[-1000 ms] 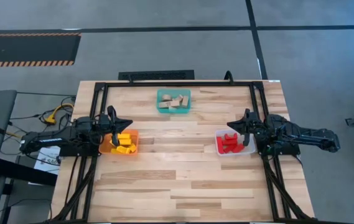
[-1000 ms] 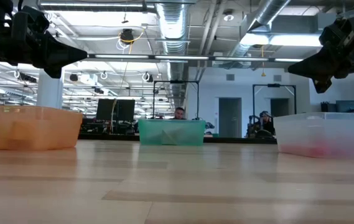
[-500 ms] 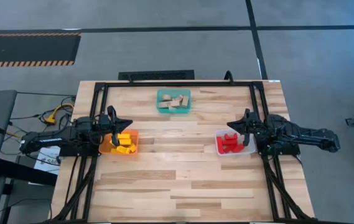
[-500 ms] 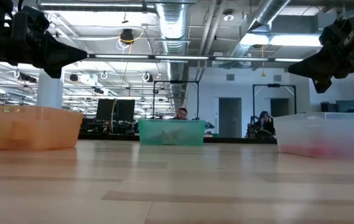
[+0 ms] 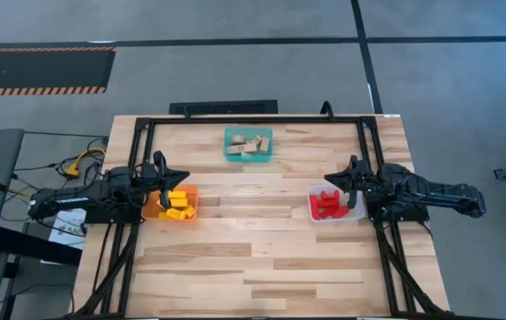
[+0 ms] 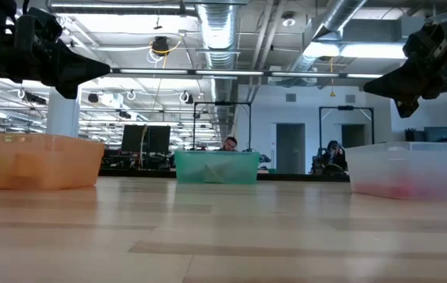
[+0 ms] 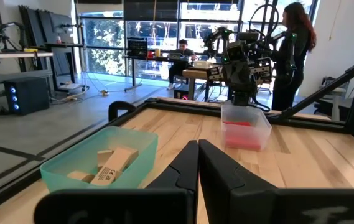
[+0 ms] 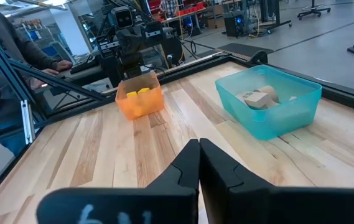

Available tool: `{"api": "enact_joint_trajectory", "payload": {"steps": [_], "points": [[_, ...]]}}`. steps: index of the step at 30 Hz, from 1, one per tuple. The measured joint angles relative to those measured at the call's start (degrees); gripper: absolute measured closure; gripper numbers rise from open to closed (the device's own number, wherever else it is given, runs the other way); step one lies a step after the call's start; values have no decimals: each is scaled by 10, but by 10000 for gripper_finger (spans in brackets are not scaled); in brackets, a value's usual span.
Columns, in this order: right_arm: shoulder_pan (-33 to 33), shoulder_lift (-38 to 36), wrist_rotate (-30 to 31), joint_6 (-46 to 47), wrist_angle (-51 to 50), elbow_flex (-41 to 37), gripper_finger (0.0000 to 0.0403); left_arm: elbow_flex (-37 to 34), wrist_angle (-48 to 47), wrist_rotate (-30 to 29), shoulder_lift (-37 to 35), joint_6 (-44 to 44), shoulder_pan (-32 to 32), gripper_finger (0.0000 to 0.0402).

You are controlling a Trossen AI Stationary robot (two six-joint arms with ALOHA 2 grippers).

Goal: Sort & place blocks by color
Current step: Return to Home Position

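Note:
Yellow blocks (image 5: 176,203) lie in the orange bin (image 5: 148,212) at the table's left. Red blocks (image 5: 327,205) lie in the clear bin (image 5: 354,214) at the right. Tan wooden blocks (image 5: 251,145) lie in the teal bin (image 5: 232,156) near the far edge. My left gripper (image 7: 198,151) hovers shut above the orange bin (image 8: 139,99), holding nothing. My right gripper (image 8: 199,150) hovers shut above the clear bin (image 7: 246,126), holding nothing.
A black frame (image 5: 253,118) runs along the table's far edge and down both sides. Bare wooden tabletop (image 5: 253,258) stretches between the bins and the near edge. People (image 7: 292,53) and workbenches show in the room beyond the table.

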Motion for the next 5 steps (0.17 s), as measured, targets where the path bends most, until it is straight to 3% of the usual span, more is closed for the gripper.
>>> {"api": "enact_joint_trajectory", "payload": {"steps": [5], "points": [[0, 0, 0, 0, 0, 0, 375, 0, 0, 0, 0, 0, 0, 401]]}}
